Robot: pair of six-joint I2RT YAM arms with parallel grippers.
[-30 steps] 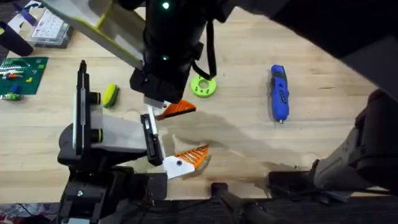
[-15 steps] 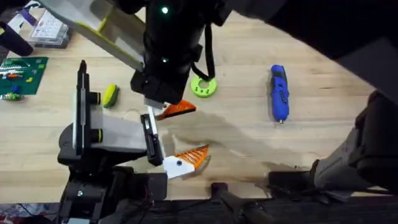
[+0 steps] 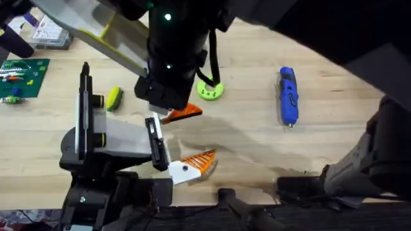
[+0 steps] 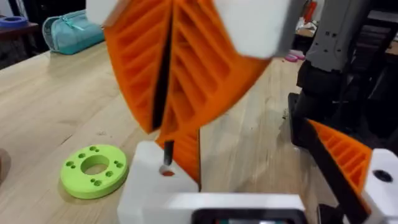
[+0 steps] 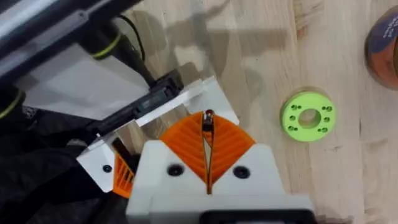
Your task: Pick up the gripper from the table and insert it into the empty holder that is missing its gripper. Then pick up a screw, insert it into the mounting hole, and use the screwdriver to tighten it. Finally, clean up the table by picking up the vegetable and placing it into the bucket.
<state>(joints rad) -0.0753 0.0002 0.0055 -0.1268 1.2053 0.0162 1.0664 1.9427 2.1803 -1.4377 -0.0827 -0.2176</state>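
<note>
Right now my right pincer (image 5: 207, 124) reaches across from the far side and hangs just above my left one, its two orange ribbed pads (image 5: 227, 140) pressed together on a thin screw (image 5: 208, 114) that points straight down. Seen from my left wrist, the tip of that screw is at a small hole in the white block at the base of the orange finger (image 4: 186, 155), though I cannot tell whether it has gone in. That finger sits in my left pincer (image 3: 202, 133), which is spread wide: the paler finger (image 3: 200, 160) stands well apart from it, nearer my bases. On the wooden surface (image 3: 244, 141) the green ring (image 3: 209, 90) lies just beyond the orange finger. The toy corn (image 3: 114, 98) rests to the left, beside my left arm. The blue screwdriver (image 3: 288, 96) lies well to the right, its metal tip pointing toward my bases. The bucket (image 5: 385, 37) shows at the edge of my right wrist's view, past the green ring.
</note>
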